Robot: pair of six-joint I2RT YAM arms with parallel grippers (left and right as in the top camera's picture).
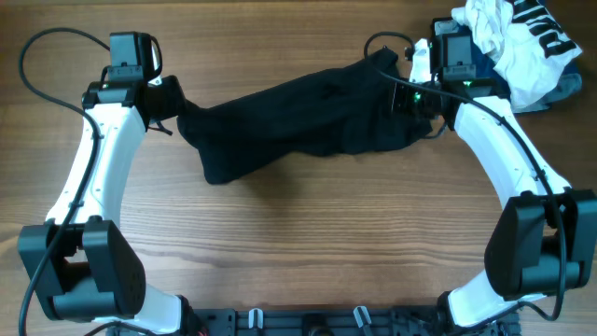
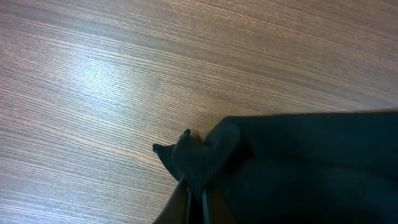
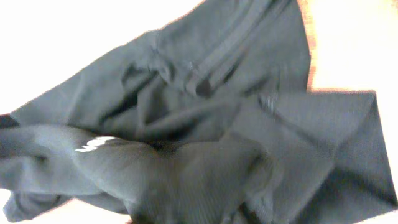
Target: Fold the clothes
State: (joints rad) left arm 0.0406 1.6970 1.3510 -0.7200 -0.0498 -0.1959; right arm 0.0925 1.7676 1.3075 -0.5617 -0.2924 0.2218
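Observation:
The black garment [image 1: 298, 121] hangs stretched across the wooden table between my two grippers, and it sags toward the front left. My left gripper [image 1: 171, 101] is at its left end. In the left wrist view the fingers [image 2: 196, 205] are shut on a pinched corner of the black fabric [image 2: 199, 155]. My right gripper [image 1: 412, 98] is at the garment's right end. In the right wrist view bunched black fabric [image 3: 205, 124] fills the frame and hides the fingers, which are opening. A small white mark [image 3: 93, 145] shows on the cloth.
A heap of white, black-lettered and light-blue clothes [image 1: 522, 42] lies at the back right corner, just behind my right arm. Bare wooden table [image 1: 308, 243] lies in front of the garment.

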